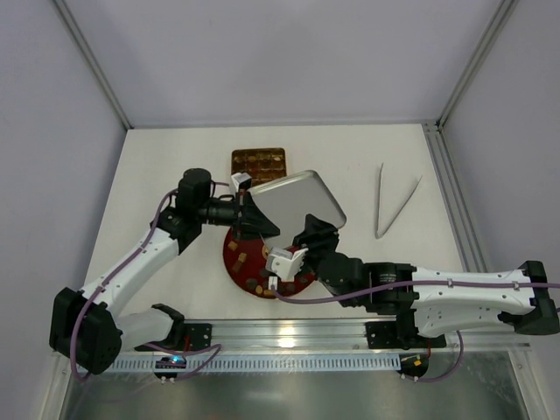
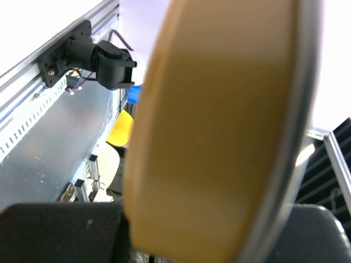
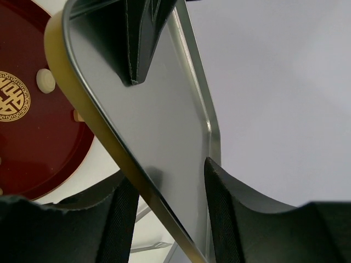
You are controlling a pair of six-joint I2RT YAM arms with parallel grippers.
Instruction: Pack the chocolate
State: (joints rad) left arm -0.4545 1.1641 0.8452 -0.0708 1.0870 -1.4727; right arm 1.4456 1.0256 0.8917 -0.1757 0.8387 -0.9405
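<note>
Chocolate pieces (image 1: 255, 284) lie on the red round plate (image 1: 234, 262); cream ones (image 3: 45, 81) show in the right wrist view. The gold gridded box (image 1: 258, 164) stands behind the plate with brown pieces in its compartments. A square lid (image 1: 297, 199), silver inside with a gold rim, hangs tilted above the plate. My left gripper (image 1: 248, 213) is shut on the lid's left edge, and the lid's gold side (image 2: 219, 131) fills the left wrist view. My right gripper (image 1: 308, 234) is closing on the lid's near edge (image 3: 153, 137), one finger on each side.
Metal tweezers (image 1: 394, 199) lie on the table at the right. The table's right side is bounded by a metal rail (image 1: 451, 201). The aluminium base rail (image 1: 289, 334) runs along the near edge.
</note>
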